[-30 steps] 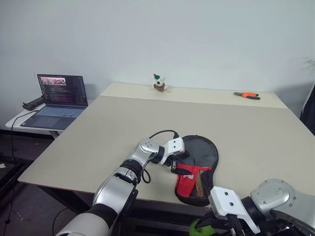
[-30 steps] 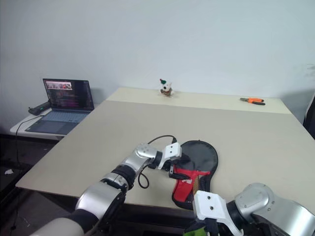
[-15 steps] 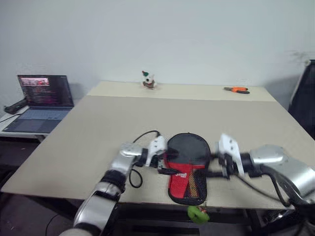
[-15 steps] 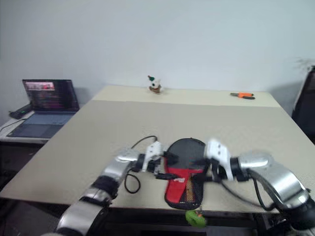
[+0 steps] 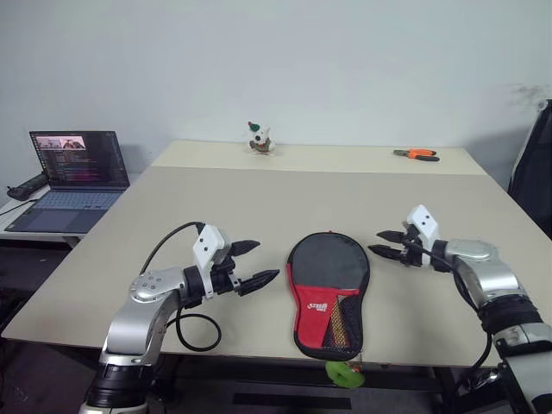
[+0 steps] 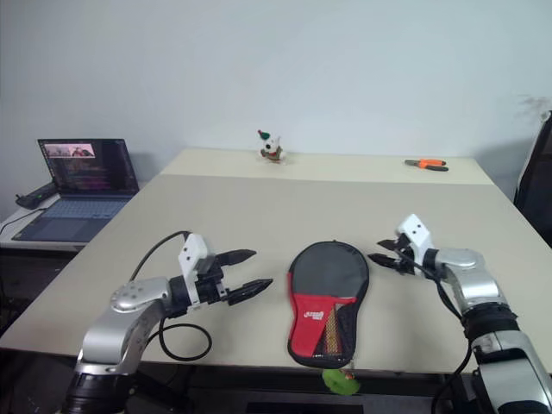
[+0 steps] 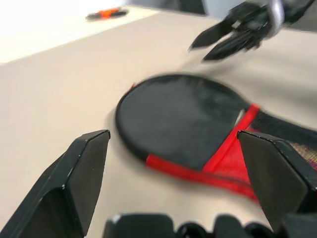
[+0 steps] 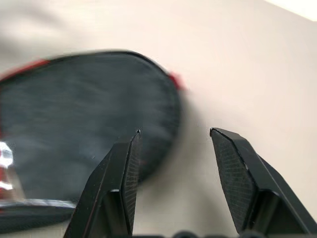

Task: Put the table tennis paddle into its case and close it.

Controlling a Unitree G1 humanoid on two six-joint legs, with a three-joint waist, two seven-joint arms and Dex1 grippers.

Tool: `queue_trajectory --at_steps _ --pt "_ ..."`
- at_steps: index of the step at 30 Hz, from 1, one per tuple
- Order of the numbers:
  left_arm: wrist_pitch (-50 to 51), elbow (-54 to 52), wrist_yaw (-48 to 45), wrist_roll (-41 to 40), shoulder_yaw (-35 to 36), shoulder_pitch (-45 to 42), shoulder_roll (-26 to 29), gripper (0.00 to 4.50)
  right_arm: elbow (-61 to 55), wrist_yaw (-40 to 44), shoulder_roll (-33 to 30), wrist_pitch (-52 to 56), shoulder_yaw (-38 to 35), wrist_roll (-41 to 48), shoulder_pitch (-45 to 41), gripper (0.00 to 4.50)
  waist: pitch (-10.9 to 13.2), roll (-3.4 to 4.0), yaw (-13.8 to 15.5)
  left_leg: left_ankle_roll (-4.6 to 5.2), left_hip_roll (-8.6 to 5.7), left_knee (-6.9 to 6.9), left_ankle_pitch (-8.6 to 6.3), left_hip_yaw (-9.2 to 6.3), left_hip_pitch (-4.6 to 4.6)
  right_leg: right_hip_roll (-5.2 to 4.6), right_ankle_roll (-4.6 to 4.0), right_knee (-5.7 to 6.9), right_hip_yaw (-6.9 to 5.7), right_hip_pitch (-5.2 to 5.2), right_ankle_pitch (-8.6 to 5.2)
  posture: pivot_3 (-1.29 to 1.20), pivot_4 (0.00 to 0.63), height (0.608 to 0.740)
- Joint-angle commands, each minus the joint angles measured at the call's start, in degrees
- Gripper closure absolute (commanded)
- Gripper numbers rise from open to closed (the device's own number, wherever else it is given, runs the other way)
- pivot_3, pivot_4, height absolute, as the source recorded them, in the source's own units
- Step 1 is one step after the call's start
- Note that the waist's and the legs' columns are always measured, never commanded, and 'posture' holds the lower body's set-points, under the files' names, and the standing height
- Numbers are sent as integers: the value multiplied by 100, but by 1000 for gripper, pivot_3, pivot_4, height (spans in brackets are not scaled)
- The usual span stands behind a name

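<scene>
Case (image 5: 329, 289) lies flat between both grippers, apparently closed. Left gripper (image 5: 256, 265) and right gripper (image 5: 384, 243) stand apart, empty. Next step, judged: confirm the zip.

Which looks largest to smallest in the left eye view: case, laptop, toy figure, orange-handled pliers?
1. case
2. laptop
3. and 4. toy figure and orange-handled pliers: alike; both lie farthest away, so unranked.
</scene>
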Motion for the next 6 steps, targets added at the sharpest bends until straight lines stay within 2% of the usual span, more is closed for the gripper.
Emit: queue_trajectory --at_steps 1,6 --pt "-50 -214 116 -138 79 1 189 0 66 162 -156 -257 -238 -71 -210 2077 0 0 -11 0 6 1 0 6 1 3 -2 0 3 0 1 0 150 740" --pt "-57 -130 190 -294 232 67 407 0 -276 394 -361 -158 -149 -265 -41 2077 2 5 -58 0 19 -3 0 26 4 13 -8 8 17 -10 3 0 150 740"
